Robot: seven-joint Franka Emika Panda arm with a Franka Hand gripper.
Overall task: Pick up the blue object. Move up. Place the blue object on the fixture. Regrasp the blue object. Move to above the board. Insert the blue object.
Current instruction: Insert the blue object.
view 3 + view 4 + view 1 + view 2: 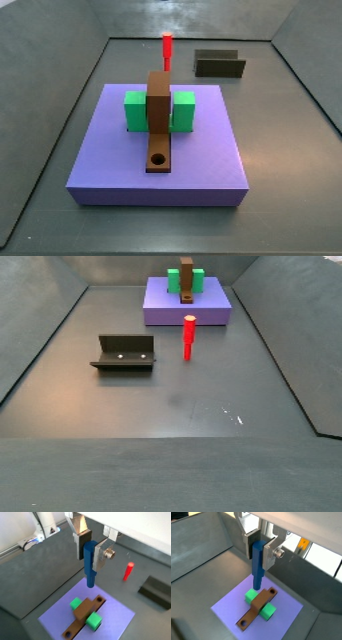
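Peg carried above board.
Gripper [91, 548] fingers clamp blue object [89, 564] upright (tip down for insertion), over the board [57, 619].

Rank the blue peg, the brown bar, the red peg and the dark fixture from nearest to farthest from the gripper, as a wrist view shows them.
1. Blue peg: held between the fingers of the gripper.
2. Brown bar: on the board, below the peg's tip.
3. Red peg: upright on the floor, off to the side.
4. Fixture: beyond the red peg.

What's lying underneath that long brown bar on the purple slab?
Two green blocks flank the brown bar on the board; beneath it is hidden. The gripper holds the blue object above.
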